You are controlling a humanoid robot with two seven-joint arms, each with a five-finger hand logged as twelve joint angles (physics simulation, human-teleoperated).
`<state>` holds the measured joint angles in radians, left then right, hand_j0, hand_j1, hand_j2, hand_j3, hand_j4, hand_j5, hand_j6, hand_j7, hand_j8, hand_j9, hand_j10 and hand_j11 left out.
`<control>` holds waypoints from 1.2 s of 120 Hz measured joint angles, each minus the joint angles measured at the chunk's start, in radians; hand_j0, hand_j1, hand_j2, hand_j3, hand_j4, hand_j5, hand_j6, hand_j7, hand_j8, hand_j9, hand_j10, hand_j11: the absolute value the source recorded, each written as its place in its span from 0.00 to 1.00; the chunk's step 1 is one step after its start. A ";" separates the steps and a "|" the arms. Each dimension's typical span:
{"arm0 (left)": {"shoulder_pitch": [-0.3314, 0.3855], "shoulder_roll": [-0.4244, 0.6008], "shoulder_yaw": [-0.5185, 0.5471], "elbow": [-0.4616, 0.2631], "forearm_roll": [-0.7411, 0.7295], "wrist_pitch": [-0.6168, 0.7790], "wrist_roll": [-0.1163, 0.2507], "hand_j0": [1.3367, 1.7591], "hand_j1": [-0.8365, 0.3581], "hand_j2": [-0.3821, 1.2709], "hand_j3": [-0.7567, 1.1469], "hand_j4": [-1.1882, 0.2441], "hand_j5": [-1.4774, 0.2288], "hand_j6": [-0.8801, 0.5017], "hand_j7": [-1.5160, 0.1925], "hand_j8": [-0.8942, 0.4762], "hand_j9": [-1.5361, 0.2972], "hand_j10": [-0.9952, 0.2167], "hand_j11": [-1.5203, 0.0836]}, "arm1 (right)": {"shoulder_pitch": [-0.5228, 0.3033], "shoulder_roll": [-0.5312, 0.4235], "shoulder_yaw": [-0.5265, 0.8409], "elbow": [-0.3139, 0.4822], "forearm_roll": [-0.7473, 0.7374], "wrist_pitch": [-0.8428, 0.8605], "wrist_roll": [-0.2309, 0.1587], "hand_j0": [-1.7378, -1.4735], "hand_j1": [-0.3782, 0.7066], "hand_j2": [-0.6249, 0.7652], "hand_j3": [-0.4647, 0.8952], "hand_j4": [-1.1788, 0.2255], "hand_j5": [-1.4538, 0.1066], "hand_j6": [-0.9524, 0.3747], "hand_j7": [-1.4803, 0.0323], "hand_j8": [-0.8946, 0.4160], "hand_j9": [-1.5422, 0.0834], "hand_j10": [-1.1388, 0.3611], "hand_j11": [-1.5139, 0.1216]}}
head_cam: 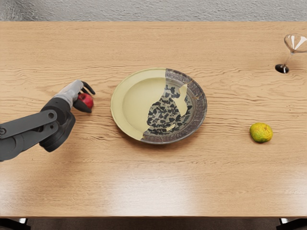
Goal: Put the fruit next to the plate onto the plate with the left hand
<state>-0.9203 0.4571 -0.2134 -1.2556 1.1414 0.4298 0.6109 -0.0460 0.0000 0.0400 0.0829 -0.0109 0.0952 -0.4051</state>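
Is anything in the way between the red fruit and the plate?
No, nothing visible. The left hand grips the small round red fruit, and only bare wooden table separates it from the round yellow-and-patterned plate.

1. The left arm point(29, 128) enters at the left edge, mid-height, and angles up to the right.
2. The left hand point(76, 94), centre left, curls its dark fingers point(88, 87) around a fruit point(86, 99).

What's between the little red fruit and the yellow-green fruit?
In the head view, only the plate lies between the red fruit and the yellow-green fruit.
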 joint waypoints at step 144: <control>-0.226 -0.073 -0.010 -0.173 -0.060 -0.011 0.002 0.73 0.41 0.46 0.40 0.28 0.15 0.39 0.21 0.49 0.22 0.47 0.24 | 0.009 0.000 0.000 0.000 0.000 0.001 -0.001 0.30 0.03 0.45 0.34 0.84 0.93 0.72 0.98 0.68 0.95 0.76 0.93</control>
<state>-1.1464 0.3841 -0.2231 -1.4286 1.0818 0.4183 0.6129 -0.0369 0.0000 0.0400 0.0828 -0.0111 0.0957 -0.4065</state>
